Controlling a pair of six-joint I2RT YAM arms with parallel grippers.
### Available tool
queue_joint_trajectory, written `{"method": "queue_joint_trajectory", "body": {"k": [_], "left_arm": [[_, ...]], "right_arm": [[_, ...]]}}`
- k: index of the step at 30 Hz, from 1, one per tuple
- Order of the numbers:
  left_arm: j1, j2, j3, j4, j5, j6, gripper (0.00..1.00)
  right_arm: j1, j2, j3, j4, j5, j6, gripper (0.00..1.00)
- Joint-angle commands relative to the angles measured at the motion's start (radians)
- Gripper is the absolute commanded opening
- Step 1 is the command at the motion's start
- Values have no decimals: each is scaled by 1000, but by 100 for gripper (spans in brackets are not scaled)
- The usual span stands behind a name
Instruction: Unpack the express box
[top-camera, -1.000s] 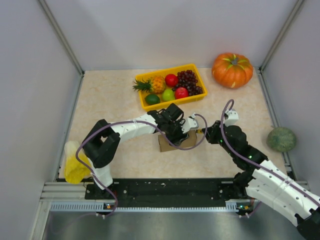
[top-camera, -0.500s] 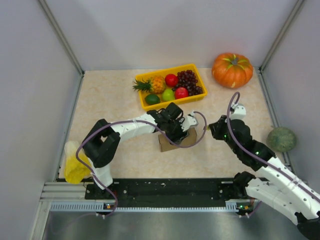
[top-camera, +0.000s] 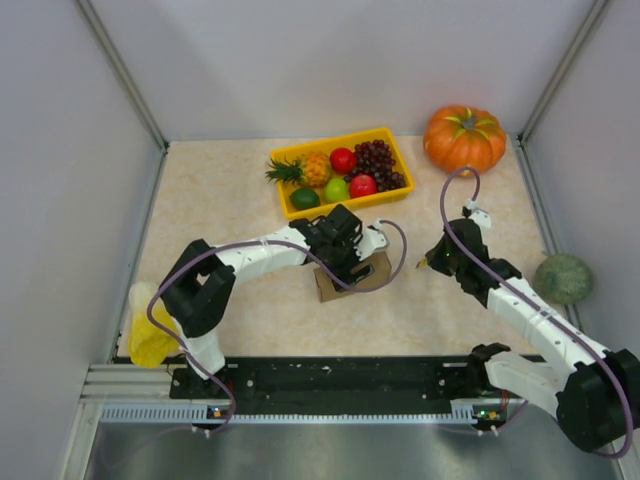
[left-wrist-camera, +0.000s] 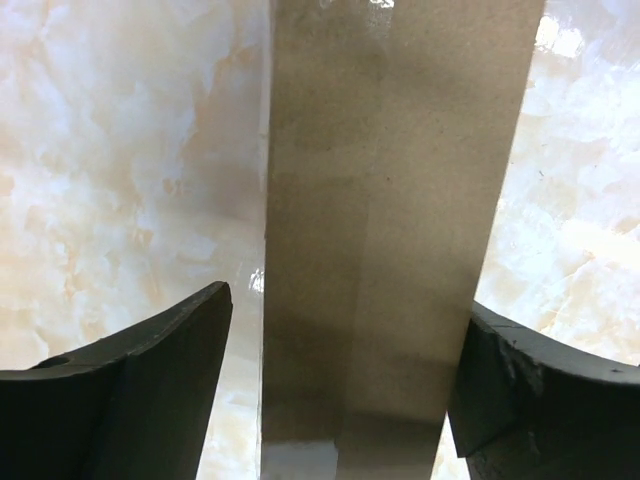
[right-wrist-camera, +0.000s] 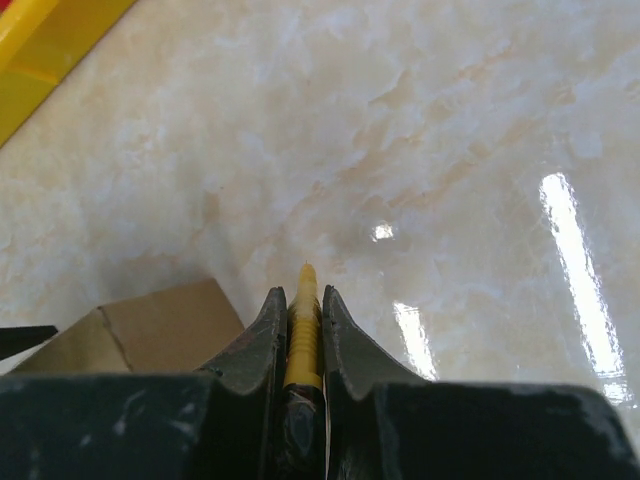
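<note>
The express box, small plain brown cardboard, lies mid-table. My left gripper is over it. In the left wrist view the box runs between the black fingers. A gap shows on the left side and the right finger sits at the box edge, so the left gripper is open. My right gripper hovers to the right of the box, apart from it. In its wrist view the right gripper is shut on a thin yellow-tipped tool. A corner of the box shows at lower left.
A yellow tray of fruit stands behind the box; its corner also shows in the right wrist view. An orange pumpkin sits at the back right, a green squash by the right wall, and a yellow object at the near left.
The right gripper with the yellow tool has drawn back to the right, away from the box. The left jaws have widened around the box.
</note>
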Motion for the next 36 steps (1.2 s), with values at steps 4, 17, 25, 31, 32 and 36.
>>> {"method": "queue_joint_trajectory", "body": {"k": [4, 17, 25, 31, 32, 36], "left_arm": [[2, -161, 41, 30, 5, -39, 95], [2, -482, -143, 282, -189, -151, 96], [13, -632, -223, 314, -350, -310, 99], [13, -658, -301, 262, -14, -356, 60], [10, -652, -315, 259, 122, -370, 51], [-42, -585, -411, 288, 208, -477, 36]], "right_arm": [[-117, 54, -33, 115, -140, 27, 13], [-140, 25, 149, -314, 240, 76, 84], [-137, -13, 246, -252, 66, -62, 86], [-109, 176, 347, -19, -258, -187, 65], [-83, 259, 373, -10, -277, -191, 58], [10, 460, 513, 12, -351, -254, 45]]}}
